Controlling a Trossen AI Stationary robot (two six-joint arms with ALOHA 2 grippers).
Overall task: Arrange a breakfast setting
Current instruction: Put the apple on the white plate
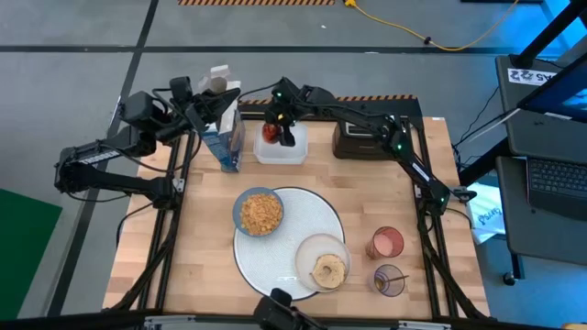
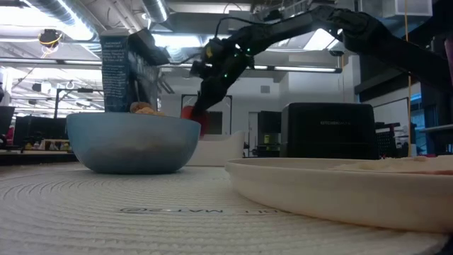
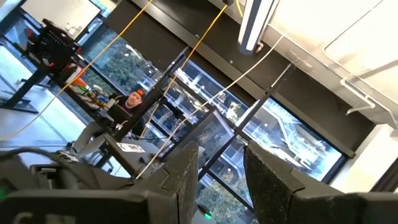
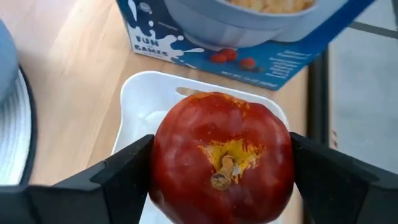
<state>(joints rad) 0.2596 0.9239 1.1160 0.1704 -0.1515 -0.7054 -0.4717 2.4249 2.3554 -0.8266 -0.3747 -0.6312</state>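
Tumblers stand nearest the front edge at the right: the purple tumbler (image 1: 389, 280) with the thin spoon (image 1: 396, 278) in it, the pink tumbler (image 1: 385, 243) just behind. Beside them the large round white mat (image 1: 286, 266) carries the small cream plate (image 1: 312, 254) holding the bagel (image 1: 328, 271), and the blue bowl (image 1: 260, 213) filled with tan cereal (image 1: 262, 212). Farther back, the right gripper (image 1: 278, 130) clamps the red apple (image 4: 222, 167) between its fingers, over the white square tub (image 4: 142, 99). The left gripper (image 1: 209, 108) is empty, high above the upright cereal box (image 1: 221, 137). Black toaster (image 1: 359, 139) sits at the back
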